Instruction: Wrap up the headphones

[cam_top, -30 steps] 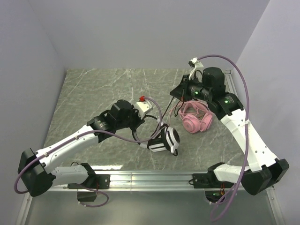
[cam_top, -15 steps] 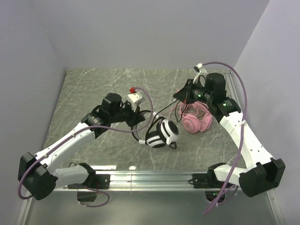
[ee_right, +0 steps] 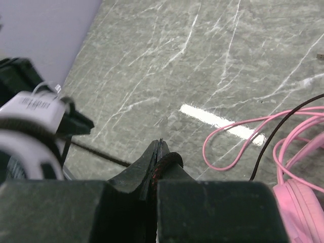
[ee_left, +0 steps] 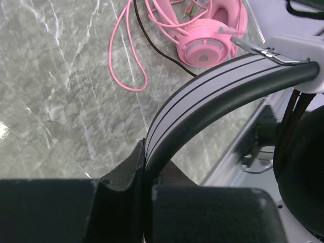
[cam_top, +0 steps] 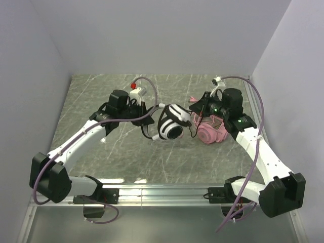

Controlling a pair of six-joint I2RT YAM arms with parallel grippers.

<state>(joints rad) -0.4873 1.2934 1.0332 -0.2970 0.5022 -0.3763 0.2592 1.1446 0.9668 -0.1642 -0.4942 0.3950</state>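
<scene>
The black-and-white headphones (cam_top: 170, 123) hang above mid-table, held by their headband (ee_left: 217, 86) in my left gripper (cam_top: 153, 121), which is shut on the band (ee_left: 146, 157). Their thin black cable (ee_right: 96, 152) runs toward my right gripper (cam_top: 195, 108). That gripper is shut on a bend of the braided black cable (ee_right: 161, 152). The pink headphones (cam_top: 212, 130) lie on the table just under and right of the right gripper, with loops of pink cable (ee_left: 121, 66) spread to their left. One pink earcup (ee_right: 298, 202) shows beside the right jaws.
Grey walls close the table in at the left, back and right. An aluminium rail (cam_top: 152, 192) runs along the near edge by the arm bases. Another rail (cam_top: 248, 88) lines the right edge. Marbled tabletop (cam_top: 101, 91) lies bare at the far left.
My left gripper has carried the black-and-white headphones up and toward the back of the table, closer to the pink pair. The right gripper has shifted slightly, still pinching the black cable.
</scene>
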